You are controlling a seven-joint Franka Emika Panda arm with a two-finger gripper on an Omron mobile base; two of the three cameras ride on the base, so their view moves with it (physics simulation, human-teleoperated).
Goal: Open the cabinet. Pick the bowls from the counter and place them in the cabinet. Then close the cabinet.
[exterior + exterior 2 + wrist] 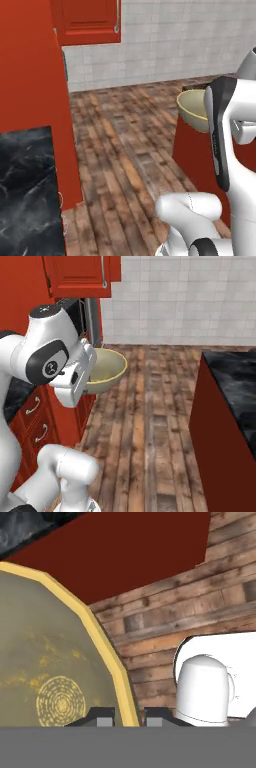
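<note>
The pale beige-yellow bowl (106,372) hangs in the air over the wooden plank floor (150,421), carried by the gripper (126,716), whose two dark finger tips are pinched on the bowl's yellow rim, one tip inside the bowl and one outside. In the hand view the bowl (50,662) spreads to the left of the claw, its speckled inside with a ringed centre facing the camera, and the rim runs straight down between the tips. From the left base view the bowl (192,111) shows just left of the arm's dark-jointed forearm, upright, at the far corner of a red cabinet side. In the right base view it sits just right of the hand's white housing, level with the edge of the red lower cabinets (45,421) and clear of them. High above, the red wall cabinet (82,276) with its curved silver handle (104,273) is at the top edge. A stretch of black marble-look counter (235,386) lies at the right, well apart from the bowl, and another piece (27,190) at the lower left of the left base view.
</note>
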